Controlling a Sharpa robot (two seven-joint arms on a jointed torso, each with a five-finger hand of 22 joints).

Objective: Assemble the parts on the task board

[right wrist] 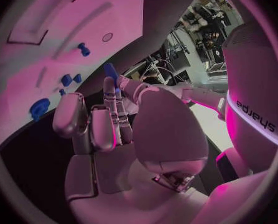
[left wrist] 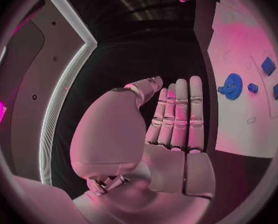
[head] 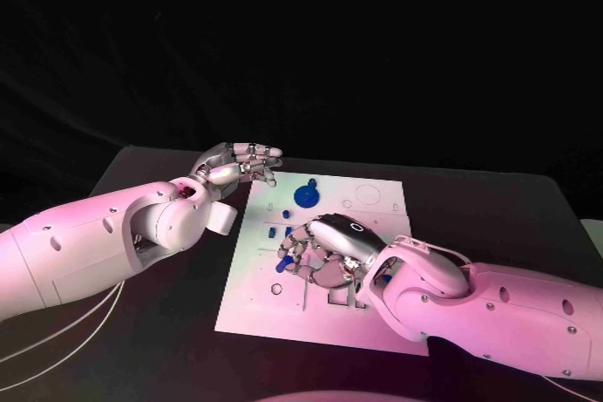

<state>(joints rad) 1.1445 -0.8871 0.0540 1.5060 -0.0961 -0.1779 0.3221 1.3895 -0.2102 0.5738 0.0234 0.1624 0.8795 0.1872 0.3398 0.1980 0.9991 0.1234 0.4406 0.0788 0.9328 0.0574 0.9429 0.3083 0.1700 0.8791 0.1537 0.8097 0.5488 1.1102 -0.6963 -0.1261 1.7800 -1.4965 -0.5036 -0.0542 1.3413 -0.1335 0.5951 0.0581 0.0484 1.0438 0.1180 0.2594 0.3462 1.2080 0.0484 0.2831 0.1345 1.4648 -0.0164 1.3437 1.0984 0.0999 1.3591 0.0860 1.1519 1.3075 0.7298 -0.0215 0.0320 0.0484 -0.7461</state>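
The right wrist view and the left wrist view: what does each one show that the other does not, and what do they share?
Right wrist view alone: the right hand pinching a small blue part at its fingers, and a blue peg on the board. Left wrist view alone: the left hand, fingers straight and together, holding nothing. Both: the white task board and the round blue part lying on it.

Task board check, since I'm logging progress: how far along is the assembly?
Early, by the look of it. The blue round part sits on the task board, seated or loose I cannot tell. In hand: the right hand pinches a small blue piece above the board. Left: several small blue parts lie loose, and the left hand holds nothing.
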